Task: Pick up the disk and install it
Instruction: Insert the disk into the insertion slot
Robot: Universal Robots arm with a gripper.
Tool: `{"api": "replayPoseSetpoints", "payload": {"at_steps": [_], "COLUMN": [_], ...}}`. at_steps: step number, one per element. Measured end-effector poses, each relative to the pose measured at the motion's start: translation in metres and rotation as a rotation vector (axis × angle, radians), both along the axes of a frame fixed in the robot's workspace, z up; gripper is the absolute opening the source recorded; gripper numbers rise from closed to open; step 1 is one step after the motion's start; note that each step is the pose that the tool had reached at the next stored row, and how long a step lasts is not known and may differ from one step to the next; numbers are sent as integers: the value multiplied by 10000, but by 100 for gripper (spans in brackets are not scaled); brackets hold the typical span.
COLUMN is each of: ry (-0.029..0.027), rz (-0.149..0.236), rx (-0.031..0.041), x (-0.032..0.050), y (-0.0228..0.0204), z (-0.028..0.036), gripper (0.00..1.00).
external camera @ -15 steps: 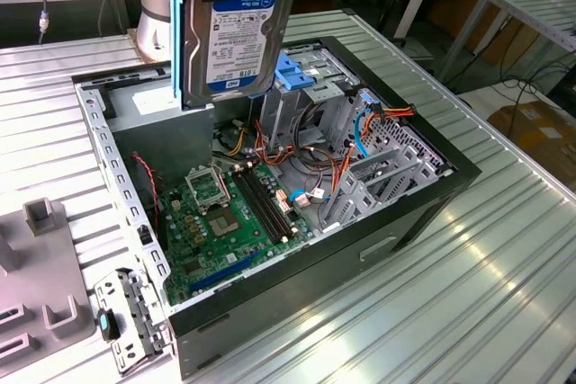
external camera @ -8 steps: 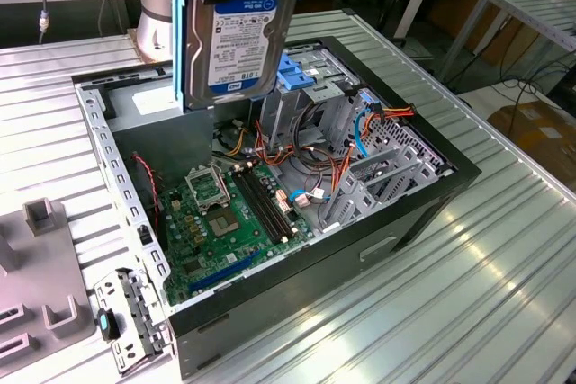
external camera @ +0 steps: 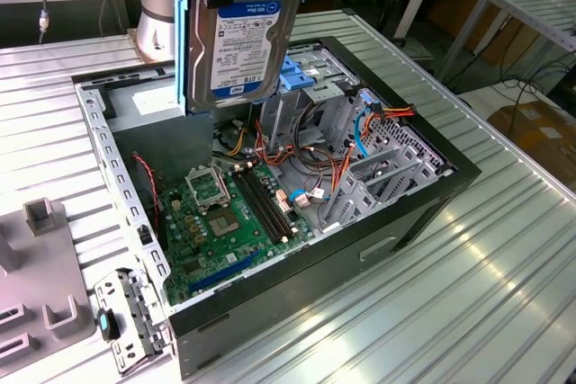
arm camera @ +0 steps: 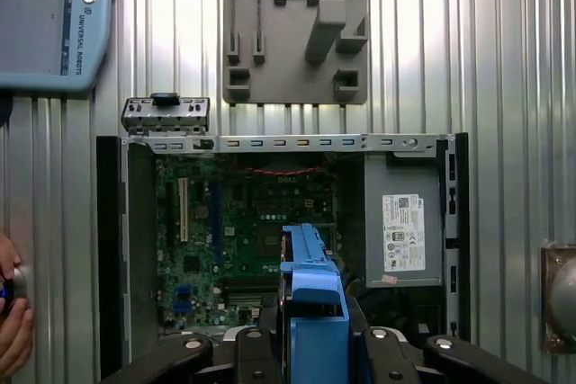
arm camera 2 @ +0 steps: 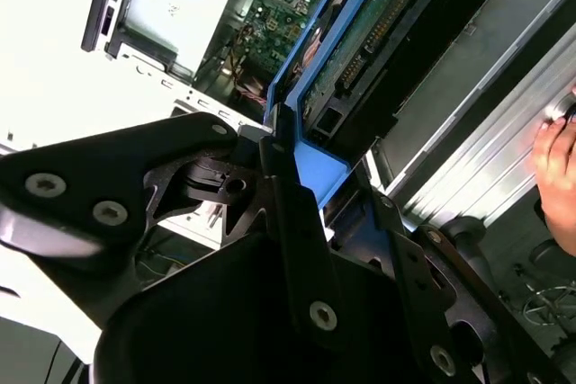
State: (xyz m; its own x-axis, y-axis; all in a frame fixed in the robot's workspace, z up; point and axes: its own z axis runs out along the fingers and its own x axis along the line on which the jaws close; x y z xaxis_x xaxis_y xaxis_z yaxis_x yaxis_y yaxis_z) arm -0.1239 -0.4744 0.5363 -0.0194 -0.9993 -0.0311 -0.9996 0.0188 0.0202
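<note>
You have the disk (external camera: 243,38) in hand — the gripper (arm camera 2: 286,146) is clamped on its two flat faces, one black finger (arm camera 2: 292,222) flat against the metal by the label. The drive hangs on edge beneath the fingers, label facing outward. By my reading the pick is done and the carry toward installing is the step in hand.

Below the fingertips lies the open computer case (external camera: 454,177), its motherboard (external camera: 225,222) exposed and the drive cage (external camera: 301,78) near the disk's lower edge. Seating it would call for squaring the rails to that cage.

The case rests on a ribbed metal table (external camera: 468,294) — a grey fixture plate (arm camera: 288,33) lies beyond the fingers, and a person's hand (arm camera: 13,330) is at the table's edge.
</note>
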Motion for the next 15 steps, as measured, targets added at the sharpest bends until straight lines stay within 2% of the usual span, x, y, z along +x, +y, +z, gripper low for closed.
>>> {"api": "replayPoseSetpoints", "payload": {"at_steps": [8,9,15], "ry": [1,0,1], "rz": [-1,-1,0], "rx": [-1,-1,-1], "x": [-1,-1,0], "y": [-126,-188,-316], "z": [0,0,0], "gripper": [37,37,37]}}
